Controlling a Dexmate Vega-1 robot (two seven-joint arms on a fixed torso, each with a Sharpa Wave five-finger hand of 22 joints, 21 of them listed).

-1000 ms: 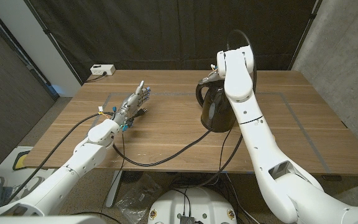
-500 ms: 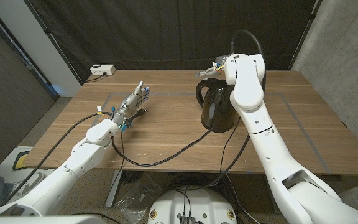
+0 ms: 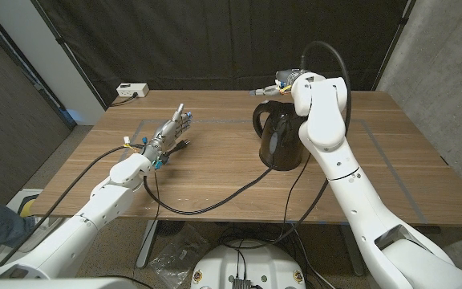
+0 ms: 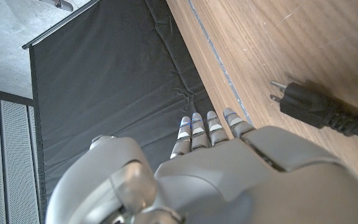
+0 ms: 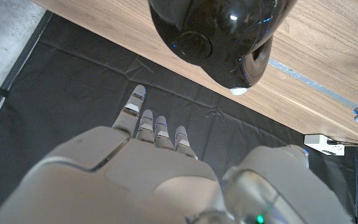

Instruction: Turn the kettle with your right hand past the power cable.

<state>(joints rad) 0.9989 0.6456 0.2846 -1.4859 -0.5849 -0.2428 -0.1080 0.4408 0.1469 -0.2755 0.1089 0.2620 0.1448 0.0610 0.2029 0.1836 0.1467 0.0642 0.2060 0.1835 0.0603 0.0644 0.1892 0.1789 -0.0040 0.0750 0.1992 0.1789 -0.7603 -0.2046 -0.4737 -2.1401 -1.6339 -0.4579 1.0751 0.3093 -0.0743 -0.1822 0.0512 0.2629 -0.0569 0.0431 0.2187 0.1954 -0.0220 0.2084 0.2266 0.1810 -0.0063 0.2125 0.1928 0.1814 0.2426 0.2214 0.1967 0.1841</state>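
Note:
The black kettle (image 3: 276, 141) stands upright right of the table's middle, its handle toward the left. My right hand (image 3: 277, 87) hovers just above and behind its top, fingers straight and apart, holding nothing. In the right wrist view the kettle's glossy lid (image 5: 211, 37) lies beyond my extended fingers (image 5: 155, 132), with a gap between them. The power cable (image 3: 215, 202) runs from the kettle's base toward the front edge, then curves left. Its plug (image 4: 303, 106) lies on the wood beside my left hand (image 3: 173, 131), which holds nothing, fingers straight.
A white power strip (image 3: 132, 91) sits on the table's back left corner. A thin grey tape outline (image 3: 215, 120) marks a rectangle on the table (image 3: 215, 164). Black curtains hang behind the table; a concrete wall stands at the right.
My right arm has swung to the right, its wrist now behind the kettle's right side. The hand stays over the kettle's back. Kettle, cable and left hand have not moved.

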